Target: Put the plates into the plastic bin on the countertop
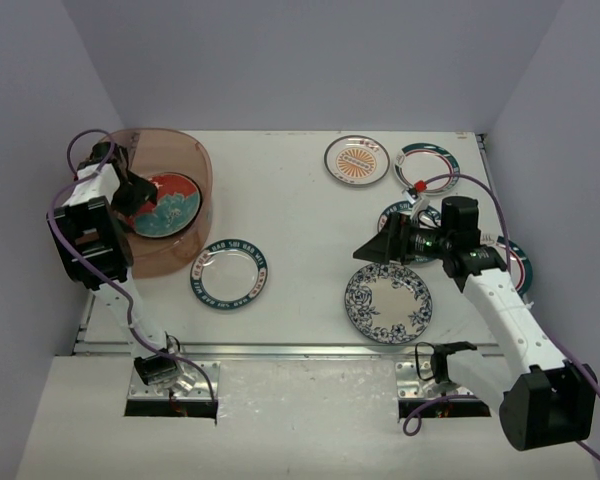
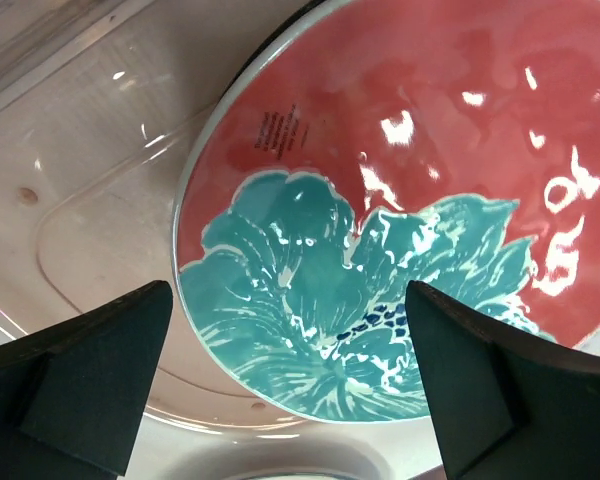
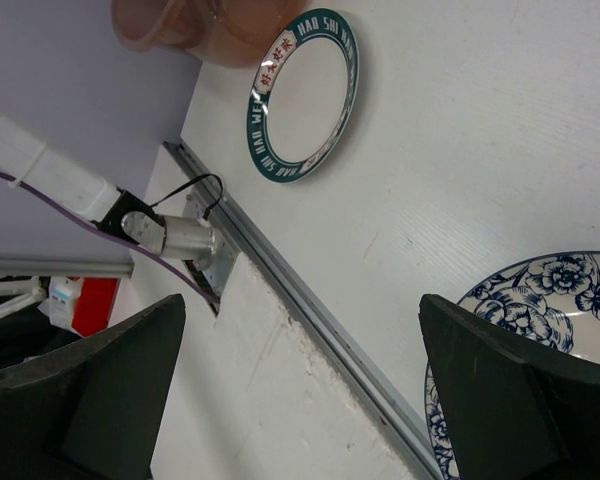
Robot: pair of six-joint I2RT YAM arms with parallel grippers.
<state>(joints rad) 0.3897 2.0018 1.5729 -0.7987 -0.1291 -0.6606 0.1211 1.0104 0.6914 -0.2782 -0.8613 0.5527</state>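
Teal-rimmed plate with "HAO SHI" on its rim, small dark print on red-and-teal plate unreadable

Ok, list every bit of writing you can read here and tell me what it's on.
"HAO SHI": white capitals on the rim of the teal-rimmed plate; the other lettering round that rim reads "HAO WEI", and the words repeat.
Red characters in a white patch on the same rim: too small to read.
Small black print on the red-and-teal floral plate in the plastic bin: too blurred to read.
Lettered band across the orange sunburst plate: too small to read.
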